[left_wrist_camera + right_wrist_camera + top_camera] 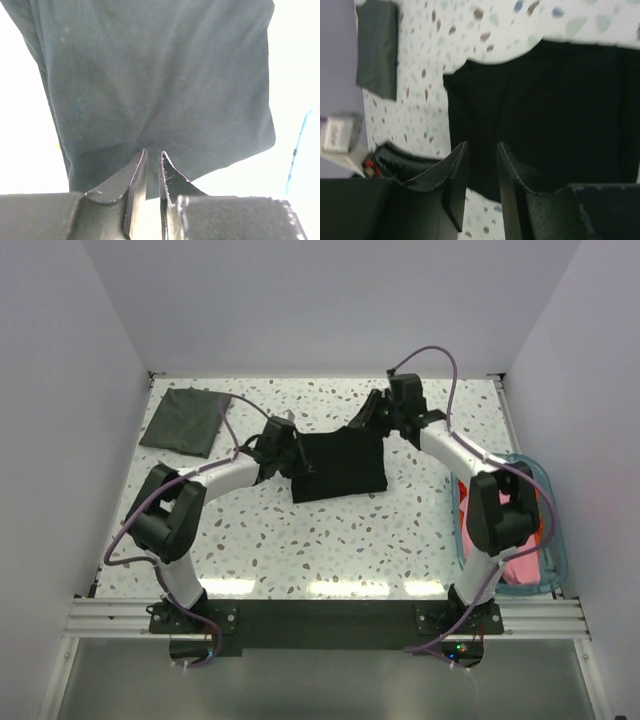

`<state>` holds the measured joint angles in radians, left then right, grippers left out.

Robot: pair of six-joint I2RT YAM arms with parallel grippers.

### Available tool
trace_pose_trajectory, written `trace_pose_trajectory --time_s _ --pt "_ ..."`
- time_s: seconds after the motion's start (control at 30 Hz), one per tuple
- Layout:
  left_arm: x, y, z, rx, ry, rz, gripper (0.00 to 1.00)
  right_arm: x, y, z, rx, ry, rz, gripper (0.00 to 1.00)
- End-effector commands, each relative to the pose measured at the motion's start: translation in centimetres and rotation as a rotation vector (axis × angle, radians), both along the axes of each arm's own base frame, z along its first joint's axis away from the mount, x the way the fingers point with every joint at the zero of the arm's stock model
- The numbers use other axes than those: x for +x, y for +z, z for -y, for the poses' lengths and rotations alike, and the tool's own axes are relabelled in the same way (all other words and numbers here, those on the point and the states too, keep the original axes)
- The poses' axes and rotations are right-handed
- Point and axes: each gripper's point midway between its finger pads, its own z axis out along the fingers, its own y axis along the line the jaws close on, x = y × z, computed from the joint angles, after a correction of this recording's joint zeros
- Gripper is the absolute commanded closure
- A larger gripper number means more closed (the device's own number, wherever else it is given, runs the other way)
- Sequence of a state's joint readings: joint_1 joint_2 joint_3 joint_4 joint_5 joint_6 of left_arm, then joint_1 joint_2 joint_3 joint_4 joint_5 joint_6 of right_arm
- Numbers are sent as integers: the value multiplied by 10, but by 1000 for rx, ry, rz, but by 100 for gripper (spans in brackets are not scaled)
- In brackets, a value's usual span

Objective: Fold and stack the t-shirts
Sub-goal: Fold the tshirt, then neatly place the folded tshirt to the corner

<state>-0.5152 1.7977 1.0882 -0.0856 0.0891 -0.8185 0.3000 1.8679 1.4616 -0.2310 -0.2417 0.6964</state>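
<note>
The black t-shirt (340, 466) lies partly folded in the middle of the table. My left gripper (298, 462) is at its left edge. In the left wrist view the gripper (153, 151) has its jaws almost together, just above the shirt (160, 75). My right gripper (358, 425) is at the shirt's far right corner. In the right wrist view the gripper (482, 145) has its jaws a narrow gap apart just above the shirt (555, 110). The dark grey t-shirt (186, 420) lies folded square at the far left and also shows in the right wrist view (377, 47).
A teal-rimmed bin (553, 540) stands at the table's right edge behind the right arm, with pink cloth (522, 568) and a bit of orange in it. White walls close in the back and both sides. The table (330, 540) is speckled white.
</note>
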Motion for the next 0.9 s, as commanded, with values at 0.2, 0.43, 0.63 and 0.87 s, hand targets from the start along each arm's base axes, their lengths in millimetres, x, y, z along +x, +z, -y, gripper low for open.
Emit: trace_pose_trajectory --time_s 0.2,0.43,0.63,0.87 --pt "8 26 -41 14 57 50 68 -107 -126 1 -65 113 -227 71" --pt "6 4 -53 -36 -43 23 34 -137 -176 17 -79 114 -341 74" --pt "9 -29 -58 21 -65 -31 24 -141 -183 18 -73 124 -360 75" --pt "2 -84 -71 190 11 -166 27 -143 -183 19 -50 135 -375 76"
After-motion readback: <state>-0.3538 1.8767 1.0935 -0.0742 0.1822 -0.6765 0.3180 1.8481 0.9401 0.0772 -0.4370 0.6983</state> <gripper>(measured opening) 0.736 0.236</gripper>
